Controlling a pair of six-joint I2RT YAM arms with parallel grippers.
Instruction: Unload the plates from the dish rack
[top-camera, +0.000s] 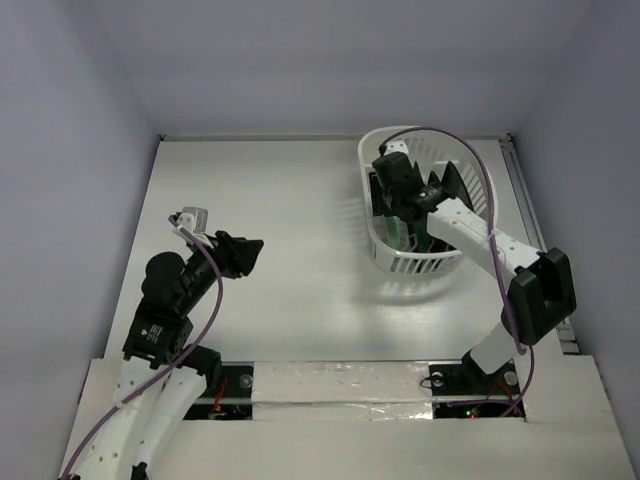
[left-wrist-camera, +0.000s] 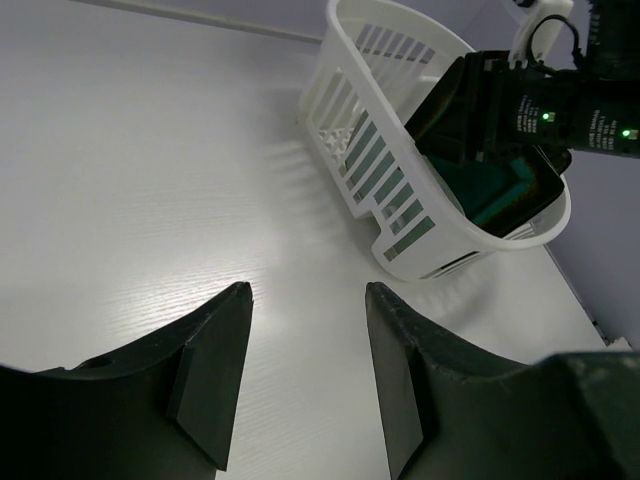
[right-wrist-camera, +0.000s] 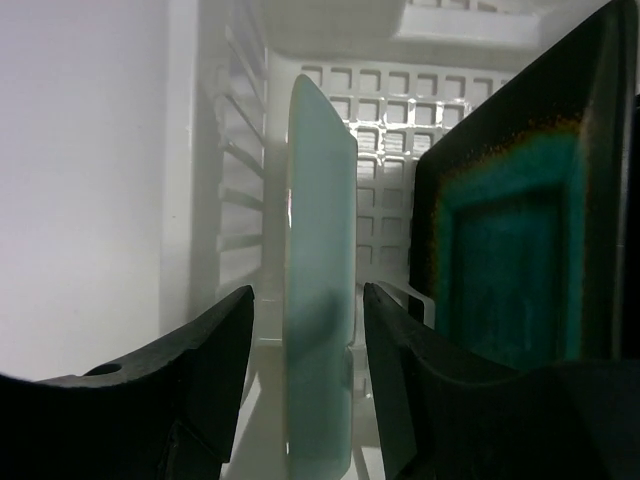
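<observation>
The white dish rack (top-camera: 415, 262) stands at the back right; it also shows in the left wrist view (left-wrist-camera: 345, 130). My right gripper (top-camera: 392, 212) reaches down into it. In the right wrist view the gripper (right-wrist-camera: 308, 290) is open, its fingers on either side of the upright pale mint-green plate (right-wrist-camera: 322, 200), with gaps on both sides. The dark-rimmed plate with a teal centre (right-wrist-camera: 510, 270) stands just to its right and also shows in the left wrist view (left-wrist-camera: 500, 195). Dark plates (top-camera: 452, 185) stand behind the arm, pattern hidden. My left gripper (top-camera: 252, 255) is open and empty over bare table (left-wrist-camera: 308, 290).
The rack's slotted wall (right-wrist-camera: 230, 150) is close to my right gripper's left finger. A metal rail (top-camera: 530, 230) runs along the table's right edge. Grey walls enclose the table on three sides.
</observation>
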